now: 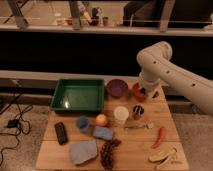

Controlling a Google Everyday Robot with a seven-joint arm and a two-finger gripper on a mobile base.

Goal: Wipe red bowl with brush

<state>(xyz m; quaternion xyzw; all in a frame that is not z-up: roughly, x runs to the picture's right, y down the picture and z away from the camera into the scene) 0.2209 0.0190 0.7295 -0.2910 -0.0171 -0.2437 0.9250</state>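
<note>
- Pale wooden bench (pixel 135 152) carries everything in view, seen from above and in front.
- White robot arm (pixel 172 75) reaches in from the right and bends down toward the back right part of the bench.
- Its gripper (pixel 145 92) hangs well above the bench, covering the red bowl's right side; the fingers are closed. Whether they hold anything cannot be made out.
- The red bowl sits at the back right of the bench, just beside the purple bowl (pixel 117 87) on its left.
- The brush cannot be picked out in this view.
- A green tray (pixel 78 95) lies at the back left, next to the purple bowl.
- In front of the bowls stand a white cup (pixel 121 114) and a dark can (pixel 138 111), close together.
- Further left are an orange fruit (pixel 102 119) and a small blue cup (pixel 83 123), and a black block (pixel 61 133) near the left edge.
- A blue sponge (pixel 103 133), a grey-blue cloth (pixel 83 152) and dark grapes (pixel 108 152) lie toward the front.
- A silver utensil (pixel 139 126), a red chilli (pixel 159 137) and a banana (pixel 165 155) lie on the right.
</note>
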